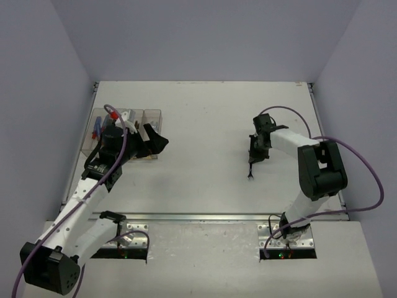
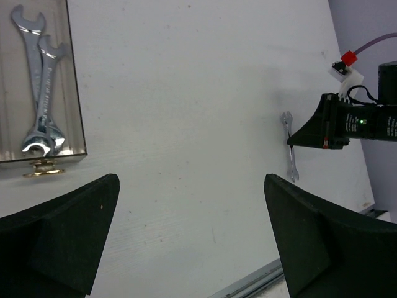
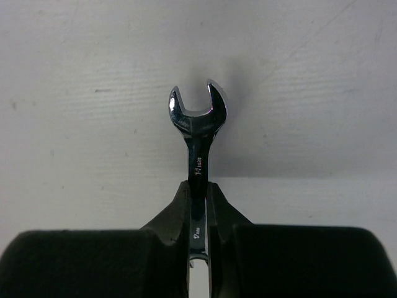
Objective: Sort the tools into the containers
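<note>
My right gripper [image 3: 198, 205] is shut on a silver open-end wrench [image 3: 197, 121], gripping its shank with the open head sticking out ahead of the fingers, low over the white table. In the top view this gripper [image 1: 255, 155] and wrench [image 1: 250, 171] are right of centre. My left gripper [image 2: 192, 236] is open and empty, and sits beside the right end of the clear bins [image 1: 152, 115] in the top view [image 1: 154, 141]. Two silver wrenches [image 2: 38, 93] lie in one bin [image 2: 77, 93]. A blue and red screwdriver [image 1: 97, 128] lies in the leftmost bin.
The white table [image 1: 205, 124] has grey walls on three sides and a metal rail [image 1: 217, 217] along its near edge. A small yellow piece [image 2: 43, 169] shows under the bin's near end. The right arm's body [image 2: 347, 124] appears in the left wrist view.
</note>
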